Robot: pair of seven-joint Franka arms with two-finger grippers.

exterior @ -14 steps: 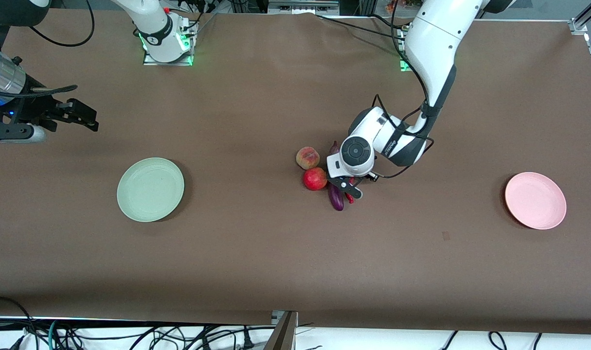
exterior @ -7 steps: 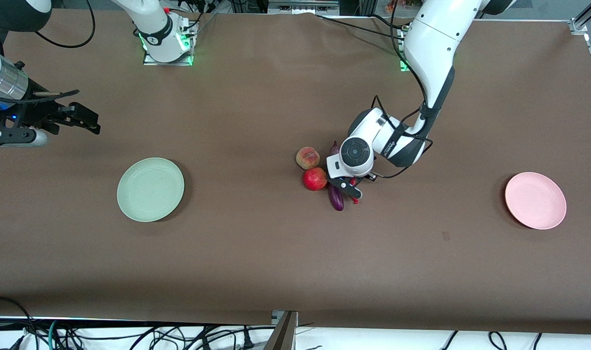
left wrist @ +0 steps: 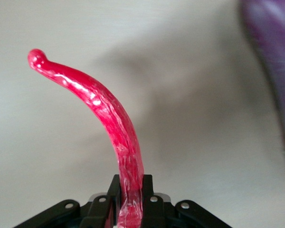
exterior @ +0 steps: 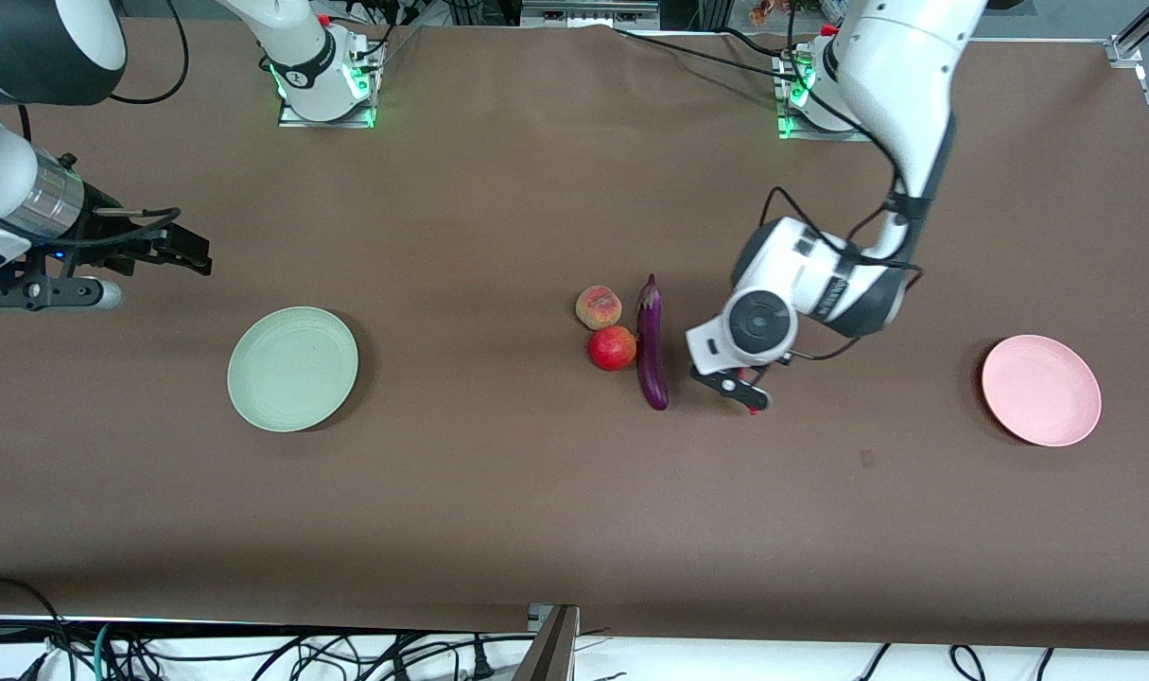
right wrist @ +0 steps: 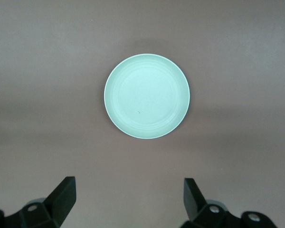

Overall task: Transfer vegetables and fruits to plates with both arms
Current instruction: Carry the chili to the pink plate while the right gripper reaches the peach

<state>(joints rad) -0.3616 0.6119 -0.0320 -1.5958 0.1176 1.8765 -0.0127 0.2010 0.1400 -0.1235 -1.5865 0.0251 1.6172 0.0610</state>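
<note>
Spread wide with nothing between them, the jaws of the right gripper [exterior: 191,257] hang in the air over bare table at the right arm's end, and the green plate [right wrist: 147,96] sits centred in the right wrist view with both black fingers [right wrist: 62,195] framing the lower edge. On the brown table [exterior: 498,492] that same pale green plate [exterior: 293,369] lies flat, nearer to the front camera than the spot under the gripper, and nothing rests on it.

Toward the middle of the table sits the cluster of produce. A yellow-orange peach [exterior: 599,307] lies farther from the front camera, and the red pomegranate-like fruit [exterior: 613,348] sits just beside it, nearer to the camera. Alongside both fruits lies the purple eggplant [exterior: 652,342], long axis running toward the camera, touching or almost touching the red fruit.

Next comes the left gripper [exterior: 737,386], over bare table between the eggplant and the pink plate. Its jaws are clamped on the red chili pepper [left wrist: 104,114], which the left wrist view shows pinched at one end and curving away from the fingers, lifted off the table. A blurred edge of the eggplant shows at the side of that view.

At the left arm's end lies the pink plate [exterior: 1041,390], bare.
</note>
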